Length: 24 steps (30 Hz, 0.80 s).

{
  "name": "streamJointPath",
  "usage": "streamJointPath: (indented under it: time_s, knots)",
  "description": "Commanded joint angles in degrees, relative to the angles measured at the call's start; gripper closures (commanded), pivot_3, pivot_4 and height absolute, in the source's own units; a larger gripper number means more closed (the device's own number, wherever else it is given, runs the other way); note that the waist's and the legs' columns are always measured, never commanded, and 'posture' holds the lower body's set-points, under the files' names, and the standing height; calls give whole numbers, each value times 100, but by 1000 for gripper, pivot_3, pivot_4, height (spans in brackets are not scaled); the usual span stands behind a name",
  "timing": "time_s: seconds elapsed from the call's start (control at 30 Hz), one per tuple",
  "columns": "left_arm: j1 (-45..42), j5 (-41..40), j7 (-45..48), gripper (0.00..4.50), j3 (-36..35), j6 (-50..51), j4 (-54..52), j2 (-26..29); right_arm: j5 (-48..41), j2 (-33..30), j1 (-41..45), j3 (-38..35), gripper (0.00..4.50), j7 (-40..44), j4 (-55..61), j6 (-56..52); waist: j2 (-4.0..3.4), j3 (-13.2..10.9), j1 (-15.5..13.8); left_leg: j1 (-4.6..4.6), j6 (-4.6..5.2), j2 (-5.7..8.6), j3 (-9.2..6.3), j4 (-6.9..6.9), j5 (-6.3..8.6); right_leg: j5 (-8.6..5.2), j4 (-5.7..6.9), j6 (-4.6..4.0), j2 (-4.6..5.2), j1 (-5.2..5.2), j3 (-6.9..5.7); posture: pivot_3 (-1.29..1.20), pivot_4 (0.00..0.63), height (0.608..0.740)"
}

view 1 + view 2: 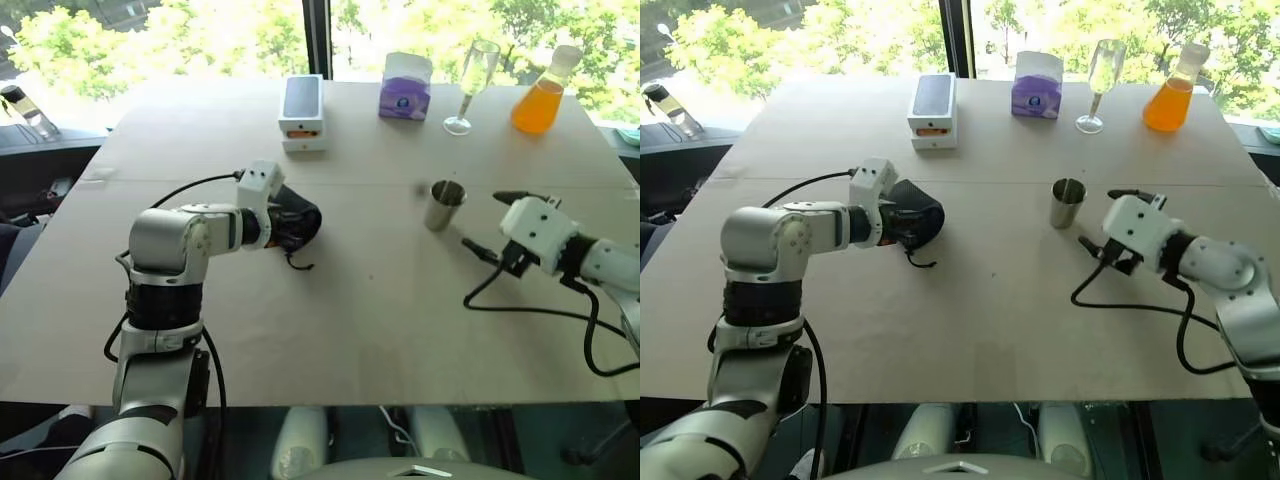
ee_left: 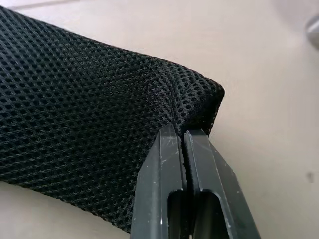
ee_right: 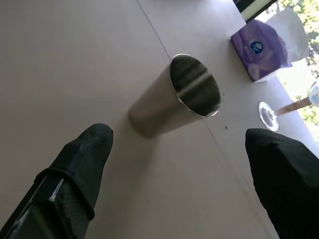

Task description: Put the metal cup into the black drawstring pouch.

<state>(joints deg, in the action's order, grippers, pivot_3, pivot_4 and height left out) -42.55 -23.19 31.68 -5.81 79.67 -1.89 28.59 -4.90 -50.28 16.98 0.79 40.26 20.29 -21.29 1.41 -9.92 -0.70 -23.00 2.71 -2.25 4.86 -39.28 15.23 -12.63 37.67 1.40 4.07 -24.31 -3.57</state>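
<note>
Two things matter on the counter [image 1: 330, 300]: the pouch [image 1: 296, 222] and the cup [image 1: 444, 205], and they handle in opposite ways. The pouch, the larger, lies left of centre; it is soft black mesh that will sag and fold, so its mouth is likely to collapse unless an edge is kept lifted. The left hand [image 2: 185, 135] has its fingers pressed together on a pinch of that mesh at one corner, a fair place to hold since the fabric bunches there and seems unlikely to slip. The cup stands upright well to the right of the pouch, open end up, apart from everything else. It looks like thin steel: light, rigid, not fragile, but smooth and slightly tapered, so it could slide or tip under a loose grip. Taking it across the middle of the wall seems safest. The right hand [image 3: 174, 174] is spread wide and empty, its fingers either side of the cup but short of it.
</note>
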Motion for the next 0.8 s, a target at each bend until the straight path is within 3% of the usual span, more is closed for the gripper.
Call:
streamJointPath:
  time_s: [0.03, 0.13, 0.3, 0.43, 0.77, 0.8]
  knots:
    - [-240, -379, 150, 4466, -298, 227, 104, -111, -43, 83, 565, 213, 0, 202, -234, -654, 0, 0, -5, -2, 0, 0, -2, 0, 0, 1, -3, 0, 0, 0, -1, 0, 150, 737]
    - [-386, -570, 44, 4466, -560, 571, 199, -379, 246, 138, 1192, 698, 0, 299, -459, -1175, 1, 0, -10, -7, 1, 1, -1, -2, 0, 1, -6, 2, 2, 0, -1, 0, 150, 737]
    - [-517, -665, -180, 4466, -714, 917, 130, -613, -146, 417, 2035, 986, 0, 714, -377, -2174, 0, 0, 7, -51, 0, 2, -12, -9, -1, 2, 2, 2, 1, -43, -7, 0, 150, 737]
    - [-476, -561, -469, 4466, -481, 821, -222, -654, -244, 461, 2378, 1249, 0, 936, -279, -2676, 0, 0, 2, -75, -1, 2, -25, -15, -1, 3, 0, 1, 2, -56, -21, 0, 150, 737]
    - [-435, -667, -696, 4466, -555, 978, -349, -833, 92, 732, 2909, 1781, 0, 938, -1342, -2533, 0, 0, 1, -75, -1, 6, -27, -15, -1, 4, 0, 1, 5, -55, -23, 0, 150, 737]
    - [-445, -685, -708, 4490, -564, 1002, -357, -843, 141, 741, 2943, 1823, 257, 956, -1443, -2482, 0, 0, 3, -75, -1, 6, -27, -15, -1, 4, 0, 1, 5, -55, -23, 0, 150, 737]
